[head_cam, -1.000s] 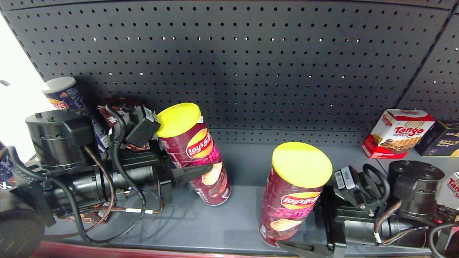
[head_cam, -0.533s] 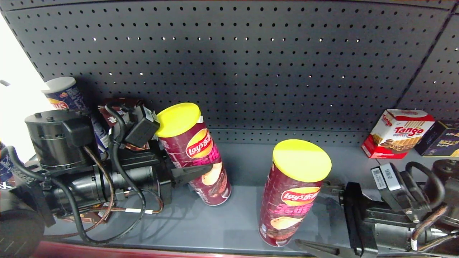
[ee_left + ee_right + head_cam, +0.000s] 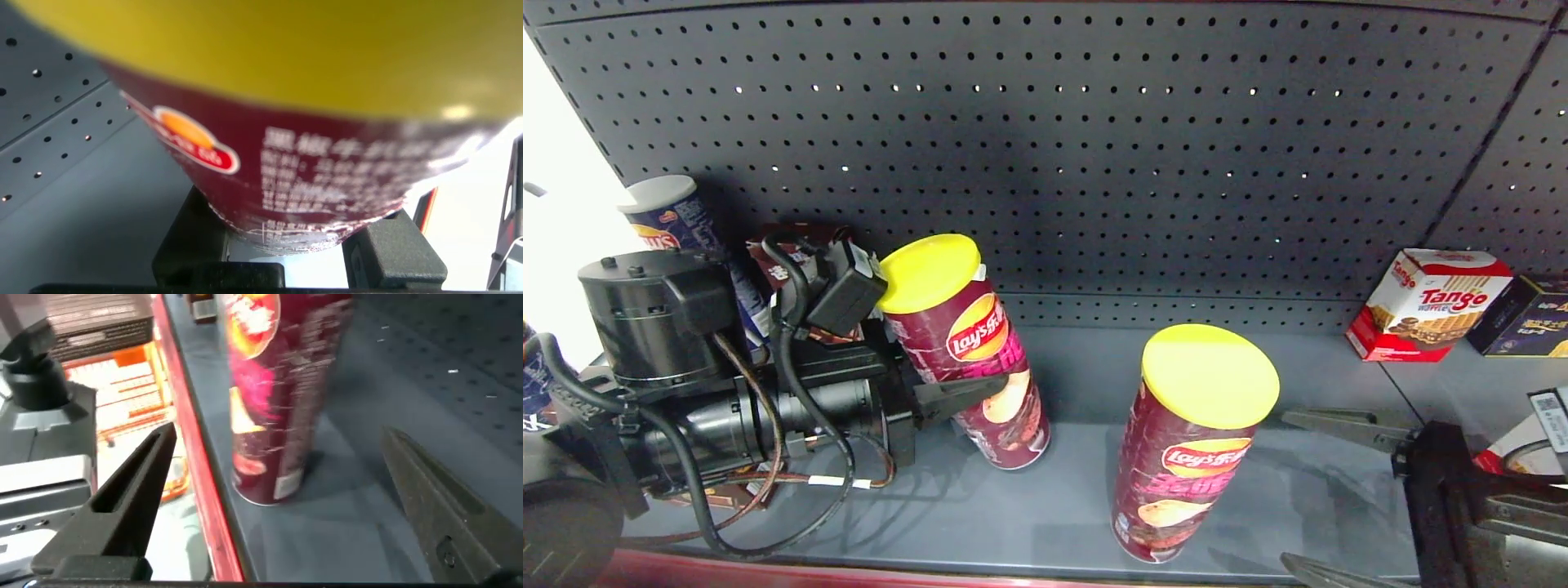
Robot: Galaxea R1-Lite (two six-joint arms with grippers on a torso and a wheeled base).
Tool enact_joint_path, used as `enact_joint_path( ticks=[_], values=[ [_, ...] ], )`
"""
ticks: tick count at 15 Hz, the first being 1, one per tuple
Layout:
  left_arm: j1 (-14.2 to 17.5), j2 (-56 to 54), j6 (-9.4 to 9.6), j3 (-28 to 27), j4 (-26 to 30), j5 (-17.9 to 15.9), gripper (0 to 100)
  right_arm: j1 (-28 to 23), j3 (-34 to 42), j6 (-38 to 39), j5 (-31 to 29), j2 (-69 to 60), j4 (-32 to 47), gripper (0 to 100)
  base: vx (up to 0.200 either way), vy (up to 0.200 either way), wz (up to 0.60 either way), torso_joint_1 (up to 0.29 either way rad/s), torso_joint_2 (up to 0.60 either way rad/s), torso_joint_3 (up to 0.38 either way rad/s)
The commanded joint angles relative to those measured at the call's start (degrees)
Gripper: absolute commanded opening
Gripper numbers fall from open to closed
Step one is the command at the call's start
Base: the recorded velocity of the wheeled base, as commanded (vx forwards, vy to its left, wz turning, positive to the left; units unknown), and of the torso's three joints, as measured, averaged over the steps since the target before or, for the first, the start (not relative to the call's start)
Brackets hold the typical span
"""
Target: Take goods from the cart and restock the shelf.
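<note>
On the grey shelf board, before a dark pegboard back panel, two maroon chip cans with yellow lids. Tilted, the left chip can, lid leaning toward the robot's left, base down at the board; cannot tell whether resting on it. Clamped around its middle by the left gripper, one of the dark fingers lying across the front of the label, the other hidden behind the can. In the left wrist view, the same left chip can close up, wedged between the two black pads of the left gripper. Upright and free, the right chip can, near the board's red front edge and well apart from the left one. Just to its right, the right gripper, fingers spread wide, holding nothing, tips near the can but not touching. In the right wrist view, the right gripper with both fingers splayed to either side, and the right chip can beyond the tips, standing on the board beside the red front edge. Behind the left arm, at the far left, a blue chip can with a white lid and a brown packet. At the far right, a red-and-white wafer box, and just beside it a dark box.
</note>
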Motion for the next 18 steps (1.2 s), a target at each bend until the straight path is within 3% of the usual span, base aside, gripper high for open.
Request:
enact_joint_path(
  ticks=[1,3,8,13,18],
  values=[
    [0.1,0.0,-0.01,0.0,0.1,0.0,0,-0.5,-0.6,0.1,-3.3,-7.8,3.3,100,0.000,0.000,0.00,0.000,0.00,0.000],
    [0.1,0.0,-0.01,-0.1,0.0,0.0,0,-0.6,-1.6,0.2,-7.4,-14.3,8.4,100,0.000,0.000,0.00,0.000,0.00,0.000],
    [0.0,0.0,-0.01,-0.5,-0.1,-0.1,0,-0.5,-4.0,0.2,-28.3,-35.9,31.7,100,0.000,0.000,0.00,0.000,0.00,0.000],
    [-0.2,0.9,-0.01,-2.8,0.0,0.0,0,-2.3,-2.7,0.3,-37.2,-50.7,51.2,100,0.000,0.000,0.00,0.000,0.00,0.000],
    [-0.4,0.7,0.08,-2.8,0.0,0.1,0,-14.2,4.5,2.9,-39.3,-66.3,57.5,100,0.000,0.000,0.00,0.000,0.00,0.000]
  ],
)
